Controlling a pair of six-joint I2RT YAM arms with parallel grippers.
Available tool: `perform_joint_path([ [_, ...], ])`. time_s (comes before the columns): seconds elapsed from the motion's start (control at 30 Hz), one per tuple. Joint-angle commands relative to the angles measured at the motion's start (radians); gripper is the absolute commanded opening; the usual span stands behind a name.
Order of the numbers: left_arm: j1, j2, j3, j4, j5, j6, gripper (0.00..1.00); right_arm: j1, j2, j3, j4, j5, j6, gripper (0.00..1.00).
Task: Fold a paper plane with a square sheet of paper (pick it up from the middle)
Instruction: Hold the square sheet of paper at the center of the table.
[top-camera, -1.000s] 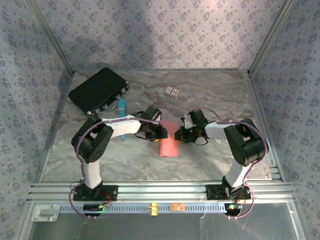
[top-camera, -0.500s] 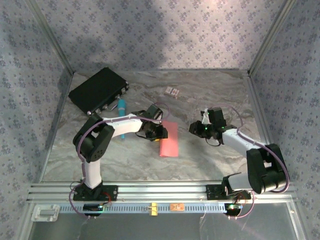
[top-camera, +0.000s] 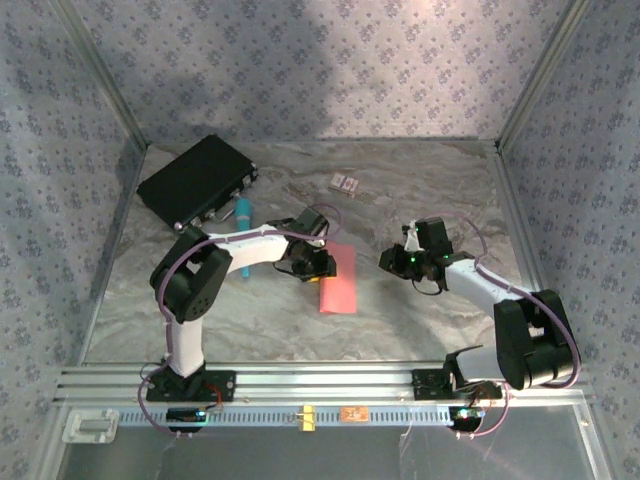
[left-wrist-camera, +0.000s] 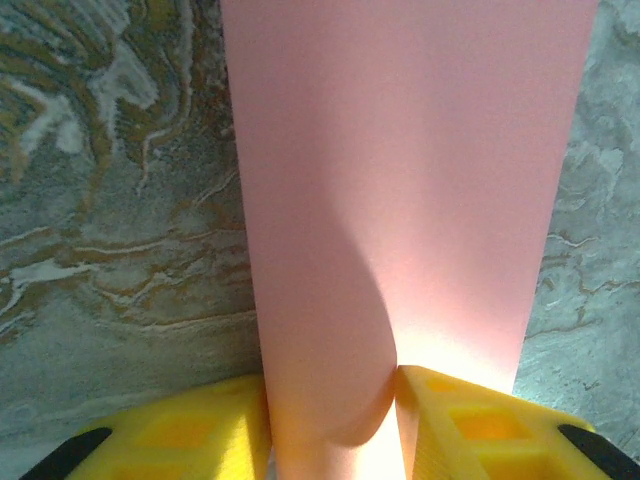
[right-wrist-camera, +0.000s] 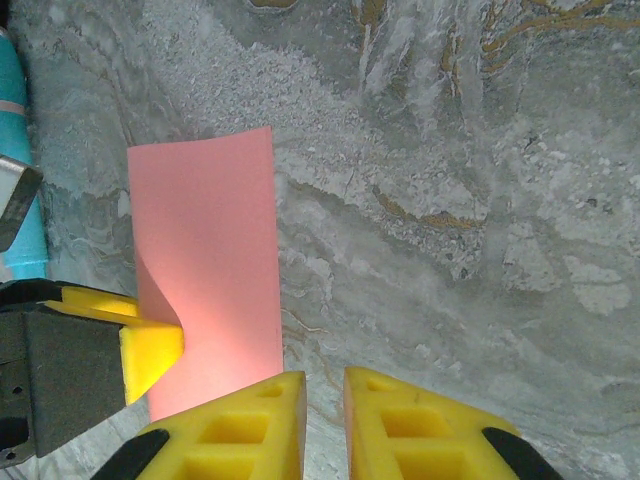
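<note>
The left gripper stood part open over one edge of the pink sheet of paper, which rested as a long folded strip on the marble table between the 2 arms. The right gripper hovered just beside it, with the jaws narrow and nothing between them.

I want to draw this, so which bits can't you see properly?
Pink paper: left wrist view, near end cut off by the bottom edge.
Teal marker: top view, partly hidden by the left arm.
Small card: top view, too small to make out its print.
</note>
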Motion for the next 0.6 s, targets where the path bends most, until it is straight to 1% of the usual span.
perform_joint_path([
  [0.0, -0.009, 0.064, -0.01, -0.053, -0.076, 0.007, 0.38, 0.007, -0.012, -0.007, -0.013, 0.007, 0.015, 0.19],
  [0.57, -0.02, 0.088, 0.004, -0.071, -0.082, -0.001, 0.38, 0.026, 0.008, -0.004, -0.001, 0.011, 0.018, 0.19],
])
